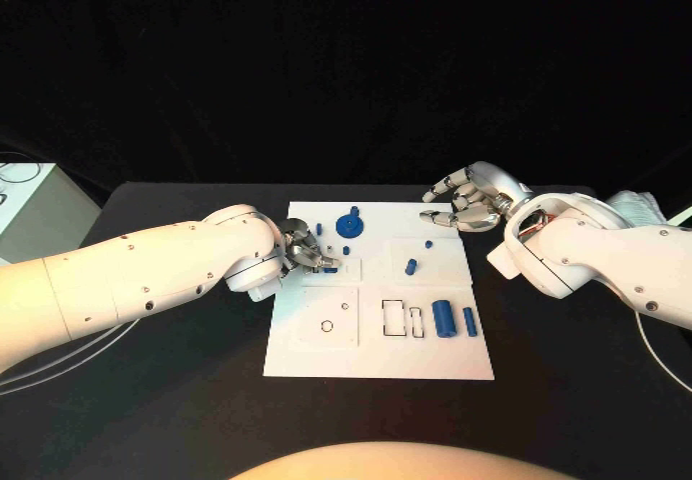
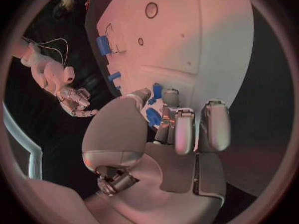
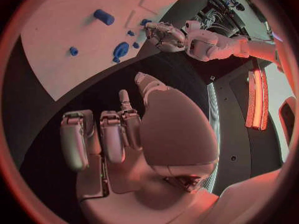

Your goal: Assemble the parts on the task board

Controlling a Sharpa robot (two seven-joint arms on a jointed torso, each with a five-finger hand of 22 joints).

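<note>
The white task board [image 1: 382, 350] lies in the middle of the black table. My left hand [image 1: 304, 250] hovers at the board's left edge, part open above a small blue part [image 2: 153, 117] on the board. A blue round part [image 1: 348, 224] with a knob stands just beyond it, and small blue pegs [image 1: 411, 266] lie mid-board. A thick blue cylinder [image 1: 444, 318] and a thin one [image 1: 469, 319] lie toward the right, next to outlined slots [image 1: 392, 318]. My right hand [image 1: 464, 205] hangs off the board's far right corner with fingers curled in, holding nothing [image 3: 118, 134].
A pale box [image 1: 36, 205] with cables stands at the table's far left edge. A circle outline [image 1: 329, 325] marks the board's near left part. Black table [image 1: 173, 400] surrounds the board on all sides.
</note>
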